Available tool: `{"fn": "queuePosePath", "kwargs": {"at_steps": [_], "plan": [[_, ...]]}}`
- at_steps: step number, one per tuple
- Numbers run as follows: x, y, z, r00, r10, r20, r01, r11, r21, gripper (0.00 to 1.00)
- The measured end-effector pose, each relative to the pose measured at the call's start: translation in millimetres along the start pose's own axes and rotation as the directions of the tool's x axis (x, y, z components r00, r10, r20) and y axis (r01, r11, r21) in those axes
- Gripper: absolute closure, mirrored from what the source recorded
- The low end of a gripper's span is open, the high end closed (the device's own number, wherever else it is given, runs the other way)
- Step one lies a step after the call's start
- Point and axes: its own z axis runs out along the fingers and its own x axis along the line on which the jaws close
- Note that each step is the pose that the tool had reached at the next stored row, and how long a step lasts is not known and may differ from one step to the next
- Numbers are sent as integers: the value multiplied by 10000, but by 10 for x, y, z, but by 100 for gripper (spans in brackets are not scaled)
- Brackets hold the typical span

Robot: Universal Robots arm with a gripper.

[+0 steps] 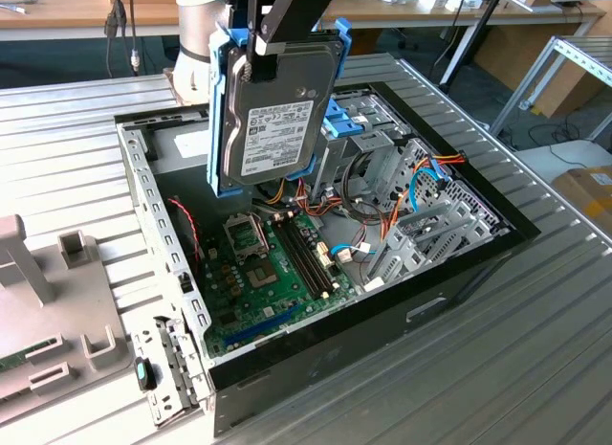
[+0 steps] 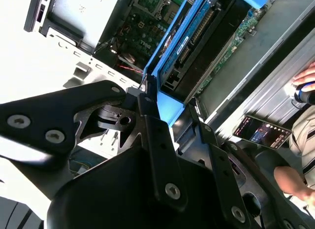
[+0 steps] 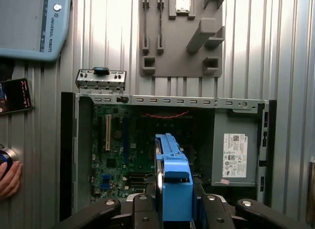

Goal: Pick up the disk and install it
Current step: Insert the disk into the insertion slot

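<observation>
— Above the open computer case, where did the disk hang?
— Upright, clear of the case, gripper fingers clamped on its top edge. Pickup done; not yet seated in the drive cage.

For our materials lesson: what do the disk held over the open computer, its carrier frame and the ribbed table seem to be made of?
Disk: likely metal, dull silver-grey shell. Carrier frame: probably plastic, uniform bright blue, moulded. Table: apparently metal, pale grey ribbed panels with soft sheen.
</observation>
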Motion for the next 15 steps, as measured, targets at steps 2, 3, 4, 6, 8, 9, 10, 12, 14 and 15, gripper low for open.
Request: {"fn": "queuePosePath", "kwargs": {"at_steps": [2, 3, 4, 6, 8, 9, 10, 12, 14, 15], "plan": [[9, 0, 0, 10000, 0, 0, 0, 10000, 0, 63], [18, 0, 0, 10000, 0, 0, 0, 10000, 0, 63], [24, 0, 0, 10000, -1, 0, 1, 10000, 0, 63], [44, 1, -1, 10000, 0, 0, 0, 10000, 0, 63], [77, 2, -2, 10000, 0, -1, 0, 10000, 0, 63], [84, 2, -2, 10000, 1, 0, -1, 10000, 0, 63], [91, 2, -2, 10000, 0, 0, 0, 10000, 0, 63], [125, 3, -2, 10000, 0, 0, 0, 10000, 0, 63], [153, 3, -3, 10000, 0, 0, 0, 10000, 0, 63], [160, 3, -2, 10000, 0, 0, 0, 10000, 0, 63]]}}
